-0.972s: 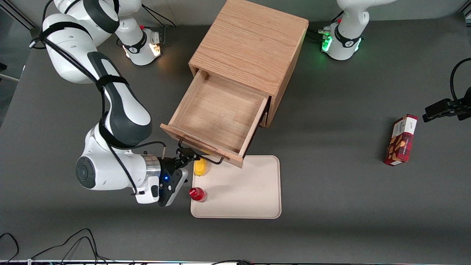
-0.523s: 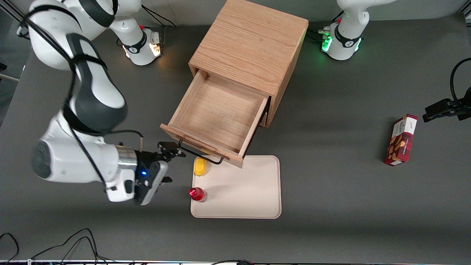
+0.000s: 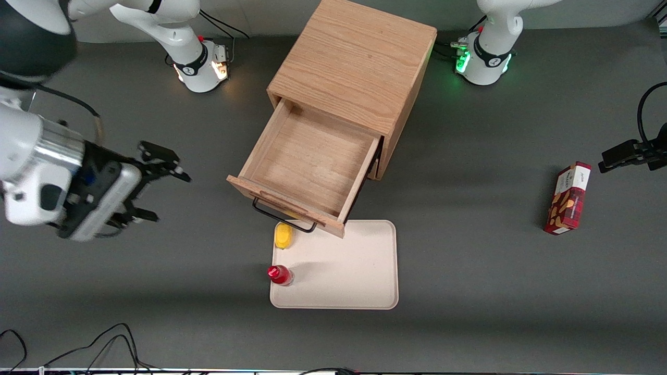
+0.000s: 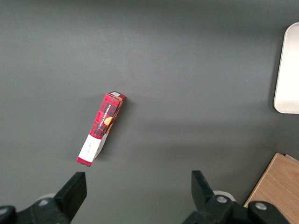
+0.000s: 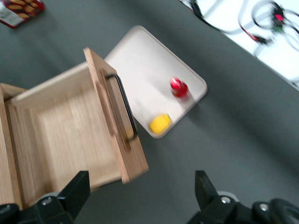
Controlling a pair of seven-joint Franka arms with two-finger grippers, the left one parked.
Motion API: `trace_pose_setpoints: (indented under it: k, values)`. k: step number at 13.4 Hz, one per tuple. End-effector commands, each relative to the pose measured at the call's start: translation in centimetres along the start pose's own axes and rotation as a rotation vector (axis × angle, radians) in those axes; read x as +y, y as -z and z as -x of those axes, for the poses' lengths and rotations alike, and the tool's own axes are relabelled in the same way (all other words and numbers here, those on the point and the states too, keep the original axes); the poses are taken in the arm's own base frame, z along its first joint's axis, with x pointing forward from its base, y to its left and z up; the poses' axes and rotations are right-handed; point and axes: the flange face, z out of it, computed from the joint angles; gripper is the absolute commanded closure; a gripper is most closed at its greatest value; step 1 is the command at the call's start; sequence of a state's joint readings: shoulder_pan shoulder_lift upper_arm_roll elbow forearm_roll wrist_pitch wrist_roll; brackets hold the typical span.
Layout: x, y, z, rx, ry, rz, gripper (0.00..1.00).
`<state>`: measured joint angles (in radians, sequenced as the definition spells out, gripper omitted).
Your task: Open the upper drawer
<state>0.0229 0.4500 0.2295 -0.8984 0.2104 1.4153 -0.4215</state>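
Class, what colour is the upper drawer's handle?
Black, on the upper drawer; handle clearest in the right wrist view. The gripper hangs open, apart.

The drawer (image 3: 312,172) stuck out of the cabinet (image 3: 354,67) over the tray (image 3: 354,271); the open pincer (image 3: 153,185) hung well apart, toward the working arm's end of the desk (image 3: 469,234).

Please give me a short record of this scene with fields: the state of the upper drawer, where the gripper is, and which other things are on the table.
upper drawer: pulled out of the cabinet, nothing in it
drawer handle: free, nothing holds it
gripper: open, holds nothing, apart from the drawer, toward the working arm's end of the table
tray: in front of the drawer, partly under its front edge
on the tray: yellow object and red object
red box: toward the parked arm's end of the table
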Motion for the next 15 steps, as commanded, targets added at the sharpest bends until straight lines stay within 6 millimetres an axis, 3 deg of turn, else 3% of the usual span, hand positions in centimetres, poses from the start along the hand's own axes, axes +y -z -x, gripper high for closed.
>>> trace_pose_setpoints:
  k: [1, 2, 4, 5, 8, 12, 13, 15]
  values:
    - [1.2, 3.8, 5.5, -0.088, -0.127, 0.008, 0.0]
    - [1.5, 5.4, 8.2, -0.154, -0.207, 0.015, 0.0]
    - [0.5, 6.0, 11.2, -0.252, -0.409, 0.015, 0.0]
    - [-0.6, 5.6, 12.7, -0.312, -0.543, 0.056, 0.0]
    - [-2.8, 3.7, 16.1, -0.402, -0.677, 0.137, 0.0]
    - [-4.7, 0.4, 18.6, -0.382, -0.73, 0.226, 0.0]
    - [-3.7, 0.3, 18.9, -0.385, -0.742, 0.263, 0.0]
    - [-2.0, 0.7, 17.4, -0.376, -0.745, 0.317, 0.0]
